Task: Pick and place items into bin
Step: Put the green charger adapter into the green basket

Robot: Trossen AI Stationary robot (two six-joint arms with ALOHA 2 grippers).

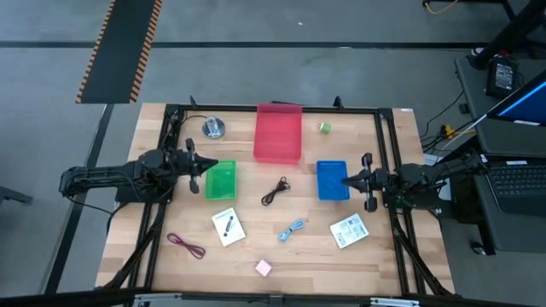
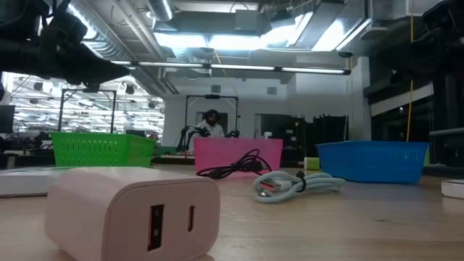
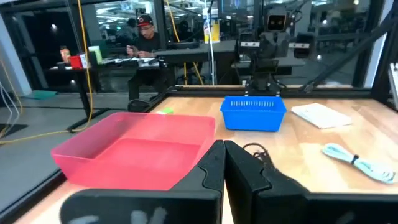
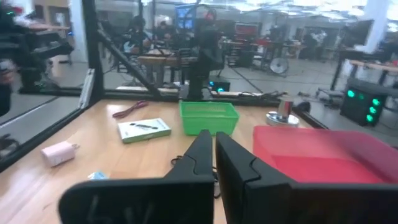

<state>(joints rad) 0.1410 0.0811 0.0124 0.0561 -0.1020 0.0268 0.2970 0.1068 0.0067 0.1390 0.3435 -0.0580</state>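
Items lie loose across the lower middle of the desk point(image 1: 401, 264): black cable point(image 1: 275, 191), blue cable point(image 1: 293, 228), two cards point(image 1: 228, 226). Nothing is picked yet. Left pincer point(image 1: 194, 165) and right pincer point(image 1: 365, 181) hover with fingers together, empty. Next, one must open above an item. The bins are empty.

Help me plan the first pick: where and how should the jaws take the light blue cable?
Probably from straight above, across the bundled middle of the light blue cable. It lies flat and coiled on the table, clear of the black cable and cards, so the knot gives the thickest hold.
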